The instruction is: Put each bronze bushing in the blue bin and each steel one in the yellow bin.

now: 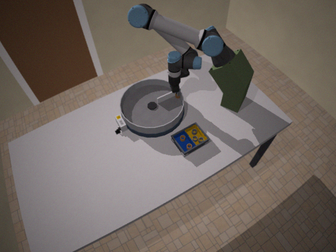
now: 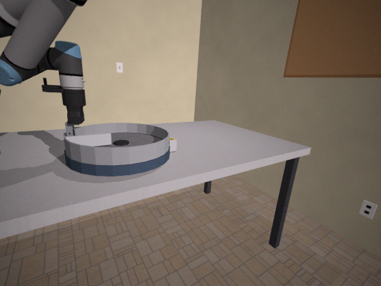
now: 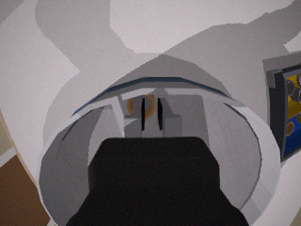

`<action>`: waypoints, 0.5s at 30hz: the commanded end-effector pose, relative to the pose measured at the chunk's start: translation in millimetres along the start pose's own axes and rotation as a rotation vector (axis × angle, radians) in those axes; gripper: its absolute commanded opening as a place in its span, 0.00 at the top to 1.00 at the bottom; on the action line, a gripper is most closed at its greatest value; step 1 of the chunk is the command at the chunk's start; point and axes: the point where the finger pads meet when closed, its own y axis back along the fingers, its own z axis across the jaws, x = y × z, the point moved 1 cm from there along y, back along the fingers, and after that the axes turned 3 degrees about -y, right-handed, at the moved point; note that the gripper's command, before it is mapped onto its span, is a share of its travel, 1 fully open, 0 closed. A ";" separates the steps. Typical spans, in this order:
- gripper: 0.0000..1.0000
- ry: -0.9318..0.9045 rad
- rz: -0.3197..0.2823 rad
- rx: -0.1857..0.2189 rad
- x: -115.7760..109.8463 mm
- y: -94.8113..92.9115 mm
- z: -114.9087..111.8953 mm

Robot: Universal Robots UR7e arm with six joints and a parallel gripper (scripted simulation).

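A bronze bushing (image 1: 177, 96) (image 3: 130, 105) is on the turntable (image 1: 152, 126) (image 2: 116, 155) (image 3: 269, 188), close inside its rim and beside the white divider (image 1: 165, 96) (image 2: 90, 139) (image 3: 117, 113). My gripper (image 1: 177, 93) (image 2: 69, 134) (image 3: 150, 107) points down at it, fingers parted by a narrow gap. In the wrist view one finger overlaps the ring, whose larger part shows in the gap; no grip on it shows. The blue bin (image 1: 184, 144) (image 3: 293, 137) holds two bronze bushings. The yellow bin (image 1: 200, 132) (image 3: 293, 111) holds three steel bushings.
The turntable has a high wall all round and a dark hub (image 1: 151, 105) (image 2: 121, 142) at its centre. A small white box (image 1: 121, 123) (image 2: 173, 145) stands against its outside. The green arm mount (image 1: 235, 81) stands on the table to the right in the top view.
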 end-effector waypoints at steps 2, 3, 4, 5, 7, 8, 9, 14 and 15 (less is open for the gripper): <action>0.60 0.000 -0.004 0.000 -0.3 -3.6 0.0; 0.60 0.000 -0.004 0.000 -0.3 -3.6 0.0; 0.60 0.000 -0.004 0.000 -0.3 -3.6 0.0; 0.60 0.000 -0.004 0.000 -0.3 -3.6 0.0; 0.60 0.000 -0.004 0.000 -0.3 -3.6 0.0; 0.60 0.000 -0.004 0.000 -0.3 -3.6 0.0; 0.60 0.000 -0.003 0.000 -0.2 -4.6 0.0; 0.60 0.000 -0.003 0.000 -0.3 -10.1 0.0; 0.60 0.000 -0.003 0.000 -0.3 -10.1 0.0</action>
